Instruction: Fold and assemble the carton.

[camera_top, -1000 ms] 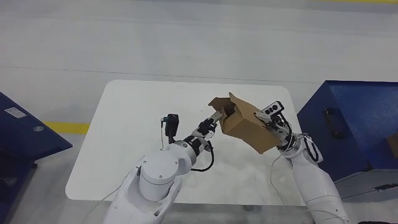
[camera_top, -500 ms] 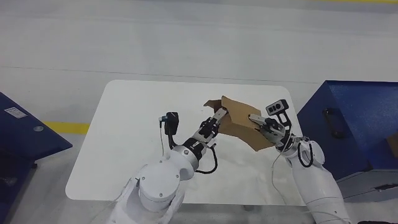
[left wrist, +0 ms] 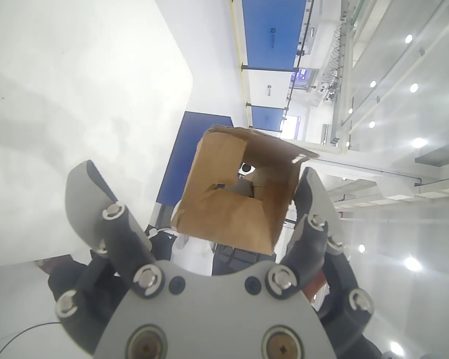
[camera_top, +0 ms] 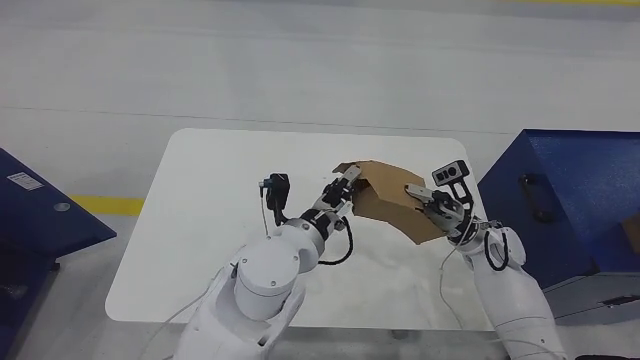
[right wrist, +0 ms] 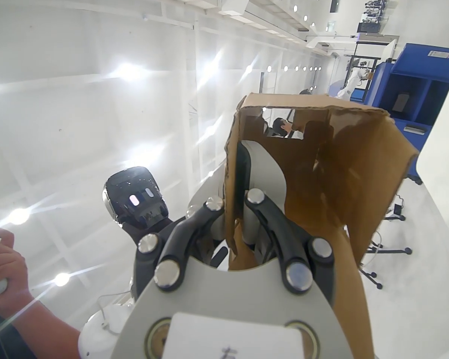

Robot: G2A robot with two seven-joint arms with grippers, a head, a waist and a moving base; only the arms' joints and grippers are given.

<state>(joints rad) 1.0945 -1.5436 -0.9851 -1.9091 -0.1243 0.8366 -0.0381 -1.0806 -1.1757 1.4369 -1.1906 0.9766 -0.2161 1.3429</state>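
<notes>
While right gripper (right wrist: 235,173) clamps carton (camera_top: 390,195) wall, left gripper (left wrist: 196,173) gapes wide at opposite end.

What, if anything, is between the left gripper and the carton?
Nothing visible. The left gripper is open right at the flapped end of the carton; the right gripper is clamped on its wall.
</notes>
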